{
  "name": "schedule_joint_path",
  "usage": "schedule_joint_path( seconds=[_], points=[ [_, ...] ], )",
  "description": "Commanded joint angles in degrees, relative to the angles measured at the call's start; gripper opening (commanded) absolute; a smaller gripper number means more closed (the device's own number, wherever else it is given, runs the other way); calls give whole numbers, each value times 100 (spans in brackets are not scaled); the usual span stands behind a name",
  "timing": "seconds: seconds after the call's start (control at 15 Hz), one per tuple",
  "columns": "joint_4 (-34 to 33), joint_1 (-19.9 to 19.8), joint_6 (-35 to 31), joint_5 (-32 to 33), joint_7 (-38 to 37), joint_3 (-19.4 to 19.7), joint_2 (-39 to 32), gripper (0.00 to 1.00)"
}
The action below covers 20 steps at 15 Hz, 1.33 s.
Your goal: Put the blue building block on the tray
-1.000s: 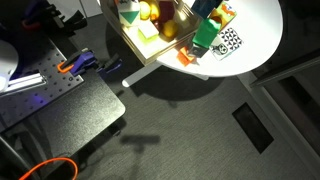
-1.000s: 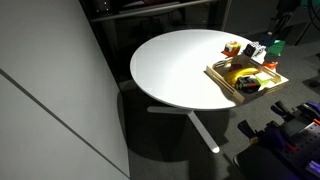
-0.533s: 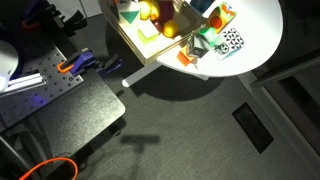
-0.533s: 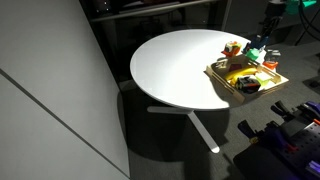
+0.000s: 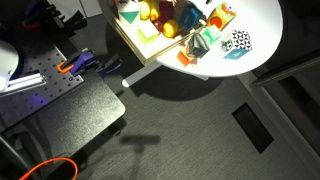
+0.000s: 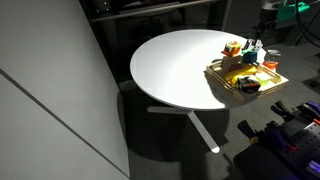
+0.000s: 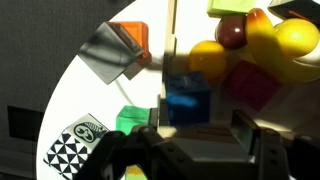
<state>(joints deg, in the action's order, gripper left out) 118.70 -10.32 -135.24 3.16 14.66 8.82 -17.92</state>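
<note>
Blue block (image 7: 186,103) at centre of wrist view, just over the tray's rim (image 7: 172,30), beside yellow fruit (image 7: 208,60). Gripper (image 7: 190,140) below it, fingers on either side, holding it. Likely light, rigid, slick plastic; best pinched across flat opposite faces, squarely.

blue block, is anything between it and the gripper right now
Nothing visible. In the wrist view the blue building block is held in the gripper, between its fingers. A yellow fruit sits just beyond it.
</note>
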Motion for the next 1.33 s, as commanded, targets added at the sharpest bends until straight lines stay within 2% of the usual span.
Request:
schedule_joint_path(
  seconds=[0.0,0.47,0.6,1.27],
  points=[
    [257,177,-179,386,-808,84,169,100],
    [704,483,-38,765,-2541,225,556,100],
    [829,523,262,804,-2782,197,745,100],
    [1149,451,1944,117,-2165,-118,1862,100]
  ],
)
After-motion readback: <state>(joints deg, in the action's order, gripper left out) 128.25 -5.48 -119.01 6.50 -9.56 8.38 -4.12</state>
